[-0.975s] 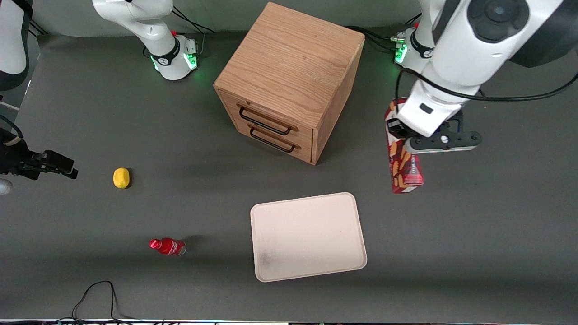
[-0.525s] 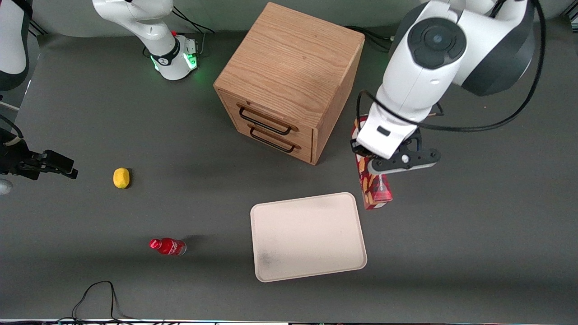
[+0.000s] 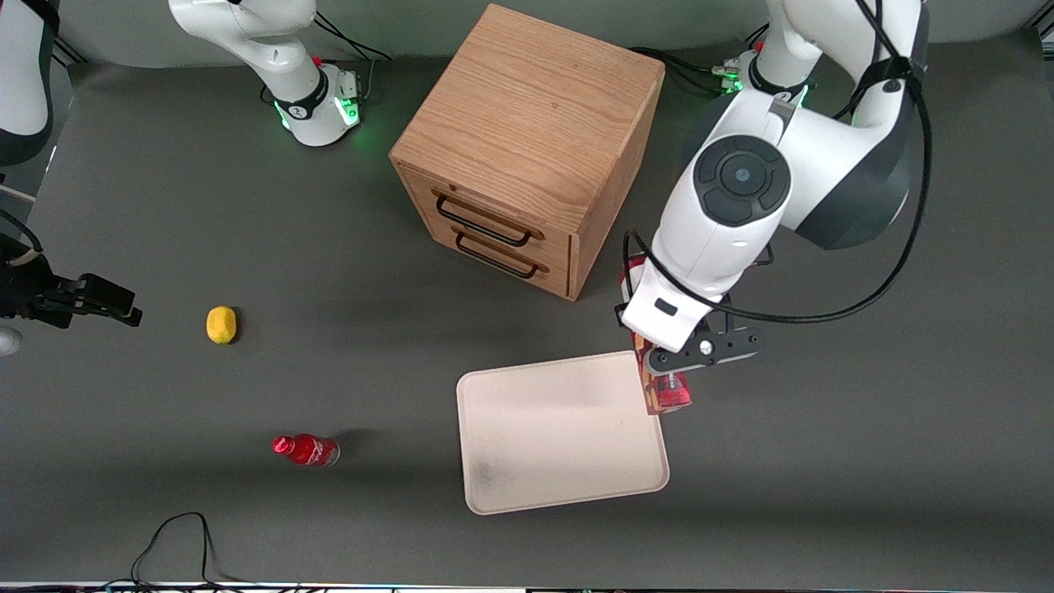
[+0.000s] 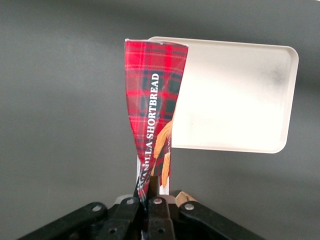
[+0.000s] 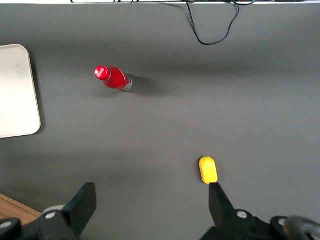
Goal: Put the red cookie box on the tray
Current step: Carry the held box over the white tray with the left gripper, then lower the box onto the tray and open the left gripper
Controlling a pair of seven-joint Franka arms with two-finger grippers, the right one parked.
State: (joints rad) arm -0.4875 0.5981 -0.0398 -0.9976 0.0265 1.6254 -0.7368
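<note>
Red cookie box (image 3: 664, 394), tartan-printed with "SHORTBREAD" lettering legible in the left wrist view (image 4: 152, 112): held off the table, clamped edge-on between the closed fingers of the gripper (image 3: 669, 377), right of centre in the front frame; its lower end overlaps the upper right corner of the tray (image 3: 560, 432), the remainder hidden under the arm. Gripper (image 4: 152, 192), wrist view: fingers pinching a thin edge of the box. Tray (image 4: 240, 100): off-white, rounded corners, low rim, faint grey smudge near its lower left corner in the front frame; lies flat on the dark table (image 3: 865, 461), lower centre of frame, nearer the front camera than the box. Small red bottle (image 3: 305, 450): lying on its side, lower left of frame, toward the parked arm's end, well apart from the tray. Black cable loop (image 3: 177, 539): bottom left edge of frame. Yellow lemon-like object (image 3: 221, 324): left of frame, farther from the camera than the bottle. Wooden two-drawer cabinet (image 3: 527, 148): upper centre of frame, black wire handles, farthest from the camera, set at an angle, near the held box.
</note>
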